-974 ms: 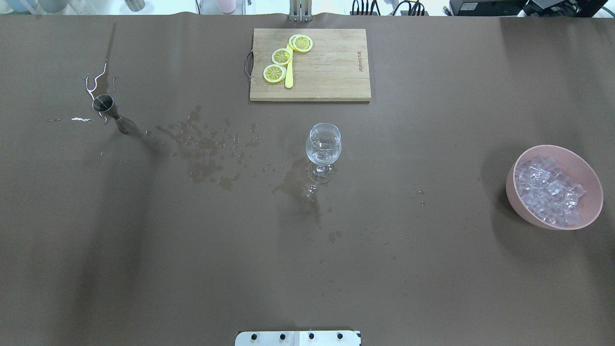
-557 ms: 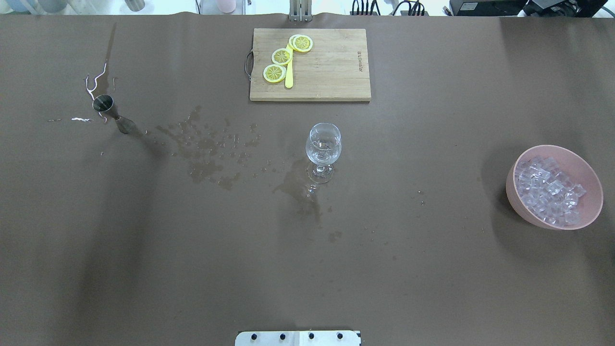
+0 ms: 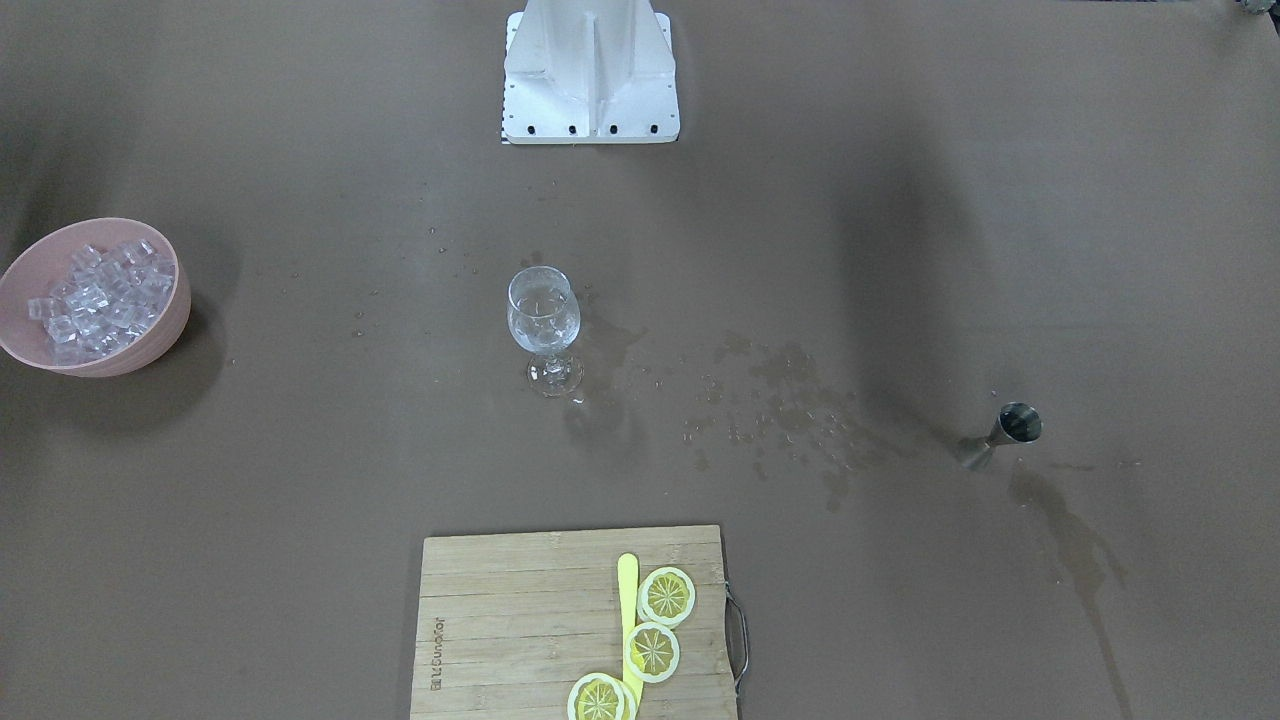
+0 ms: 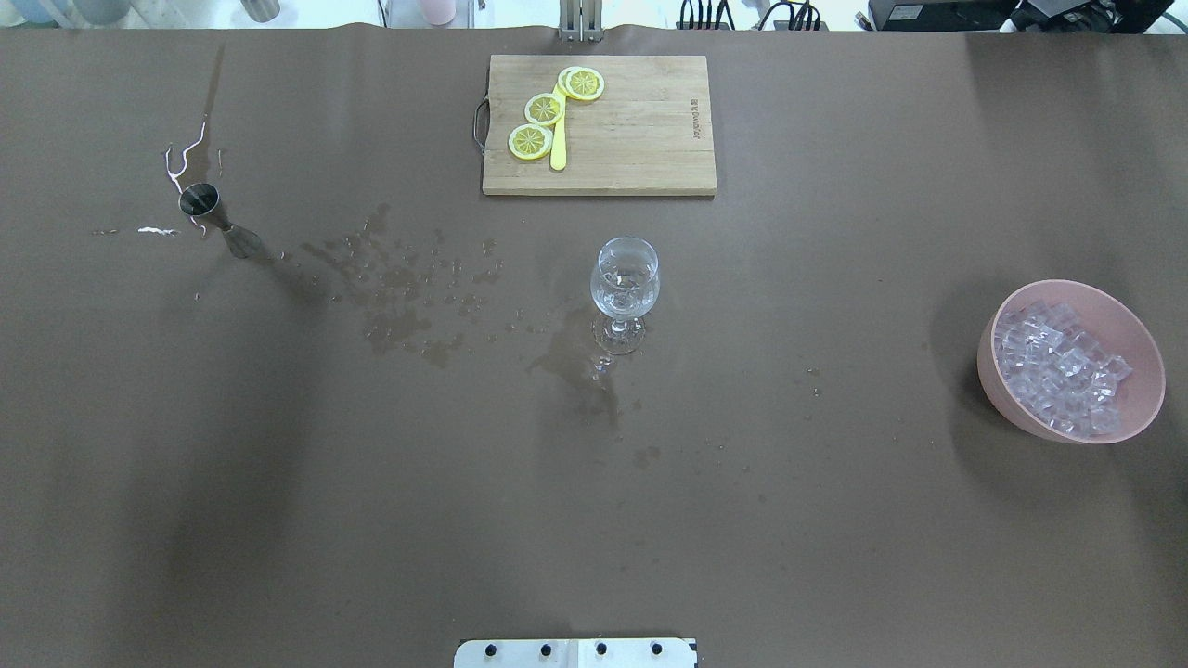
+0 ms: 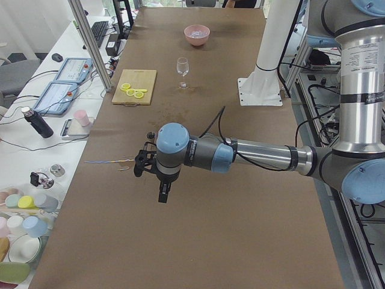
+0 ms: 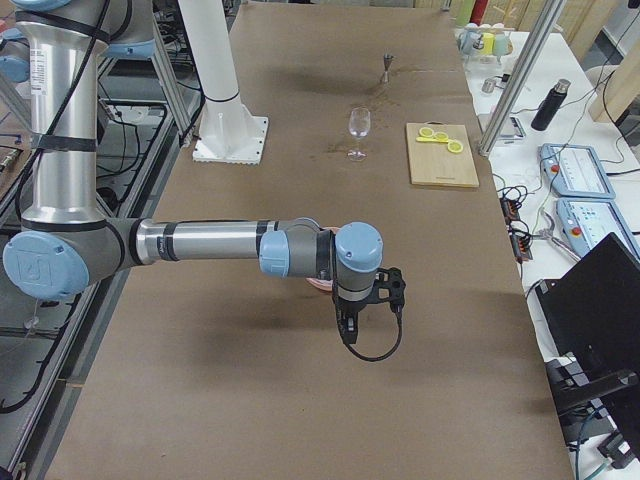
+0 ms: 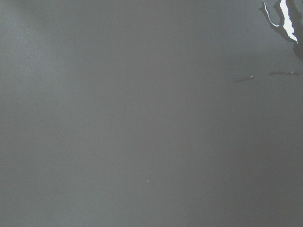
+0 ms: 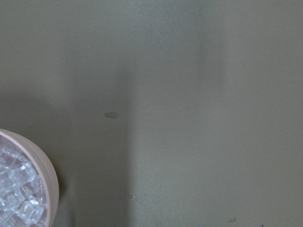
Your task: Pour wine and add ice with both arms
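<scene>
A clear wine glass point(image 4: 626, 283) stands upright mid-table and seems to hold a little clear wine; it also shows in the front view point(image 3: 543, 318). A steel jigger point(image 4: 215, 215) stands at the far left beside wet streaks. A pink bowl point(image 4: 998, 390) at the right holds many ice cubes point(image 4: 1058, 366); its rim point(image 8: 45, 175) shows in the right wrist view. The left gripper point(image 5: 163, 194) hovers above the table near the jigger end. The right gripper point(image 6: 345, 328) hovers above the bowl end. I cannot tell whether either is open or shut.
A wooden cutting board point(image 4: 631, 130) with lemon slices point(image 4: 544, 109) and a yellow tool lies at the far side. Wet patches point(image 4: 399, 297) spread between jigger and glass. The white pedestal point(image 3: 590, 70) stands at the robot's edge.
</scene>
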`<state>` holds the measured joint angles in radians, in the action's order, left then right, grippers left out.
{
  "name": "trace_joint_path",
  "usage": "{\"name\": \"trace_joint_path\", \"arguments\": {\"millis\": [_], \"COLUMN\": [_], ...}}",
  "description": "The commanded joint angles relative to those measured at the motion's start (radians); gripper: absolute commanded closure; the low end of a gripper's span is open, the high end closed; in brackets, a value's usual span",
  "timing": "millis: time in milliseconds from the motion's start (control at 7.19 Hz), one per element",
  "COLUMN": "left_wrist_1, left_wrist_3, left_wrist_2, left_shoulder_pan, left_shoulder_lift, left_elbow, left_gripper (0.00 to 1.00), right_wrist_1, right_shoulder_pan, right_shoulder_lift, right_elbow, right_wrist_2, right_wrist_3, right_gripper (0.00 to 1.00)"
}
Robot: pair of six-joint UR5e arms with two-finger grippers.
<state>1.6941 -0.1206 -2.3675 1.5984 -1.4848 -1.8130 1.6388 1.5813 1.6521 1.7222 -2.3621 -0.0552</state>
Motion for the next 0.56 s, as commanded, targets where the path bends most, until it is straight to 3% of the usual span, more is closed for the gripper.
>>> {"name": "trace_joint_path", "arguments": {"millis": [0, 139, 417], "left_wrist_1": [0.079, 0.138, 0.406], "left_wrist_3": [-0.121, -0.23, -0.617], "left_wrist_2": [-0.003, 0.017, 0.19], "left_shoulder_pan": [-0.046, -0.078, -0.246], "left_shoulder_lift": [-0.008, -0.005, 0.007], "left_elbow": [-0.097, -0.11, -0.126], "left_gripper": [0.02, 0.02, 0.02], "right_wrist_1": [0.0, 0.001, 0.001], "right_shoulder_pan": [-0.001, 0.0, 0.0], "right_shoulder_lift": [0.0, 0.0, 0.001], "right_elbow": [-0.004, -0.007, -0.01], "right_wrist_2": [0.0, 0.0, 0.0], "right_wrist_3": [0.0, 0.0, 0.0], "right_gripper": [0.0, 0.0, 0.0]}}
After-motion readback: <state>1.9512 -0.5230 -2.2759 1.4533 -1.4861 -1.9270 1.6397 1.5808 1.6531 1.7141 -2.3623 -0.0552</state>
